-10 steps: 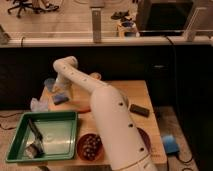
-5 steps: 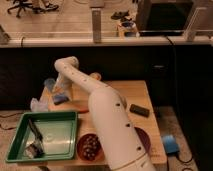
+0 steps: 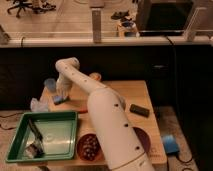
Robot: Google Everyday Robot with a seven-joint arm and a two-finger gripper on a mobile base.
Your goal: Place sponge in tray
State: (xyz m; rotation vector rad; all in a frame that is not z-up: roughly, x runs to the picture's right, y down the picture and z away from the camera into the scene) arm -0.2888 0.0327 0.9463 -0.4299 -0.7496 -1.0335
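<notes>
The arm reaches to the far left of the tabletop [image 3: 125, 95], its claw [image 3: 61, 91] low over the blue sponge [image 3: 58, 99], likely to pick it up. I cannot tell if it grips. The green tray [image 3: 57, 137] sits nearer, without the sponge.

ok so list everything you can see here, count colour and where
sponge: 1, blue, table's back left, just under the gripper
tray: 1, green, front left corner
tool: 1, dark handle, lying in the tray
bowl: 1, reddish, dark contents, right of the tray
block: 1, dark, right side of the table
cup: 1, blue, back left
table: 1, wooden
arm: 1, white, stretched across the table
gripper: 1, pale, low over the sponge
</notes>
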